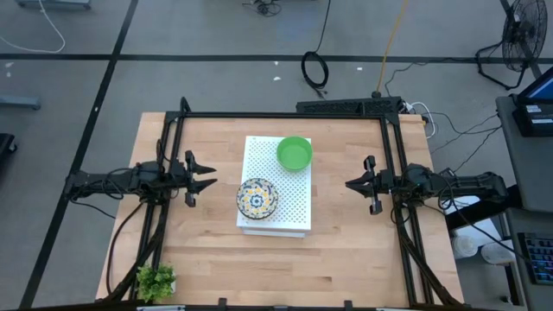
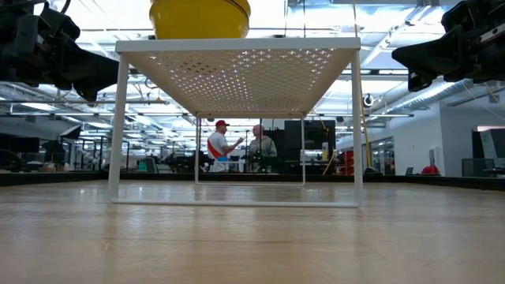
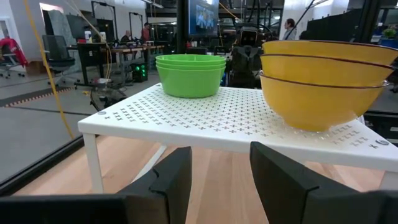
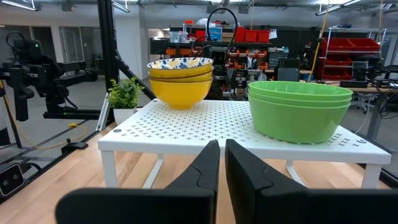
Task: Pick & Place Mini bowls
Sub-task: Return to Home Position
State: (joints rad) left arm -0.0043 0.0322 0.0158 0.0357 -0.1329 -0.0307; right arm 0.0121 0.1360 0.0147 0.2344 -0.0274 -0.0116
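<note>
High view: my left gripper (image 1: 207,176) hung just off the left side of the white perforated shelf (image 1: 292,206), fingers apart. My right gripper (image 1: 352,184) hung off its right side, fingers together, holding nothing. Up on the shelf, three green mini bowls (image 1: 294,153) sat stacked at the far end, and three patterned mini bowls (image 1: 257,197) sat stacked nearer, apart from them.

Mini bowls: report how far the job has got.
Done: three green bowls sit stacked on the white shelf, and three patterned yellow bowls sit stacked beside them. In hand: nothing. The left hand is open and empty on one side of the shelf, the right hand shut and empty on the other. Left: no bowl shows on the table, so probably only parking the arms.
</note>
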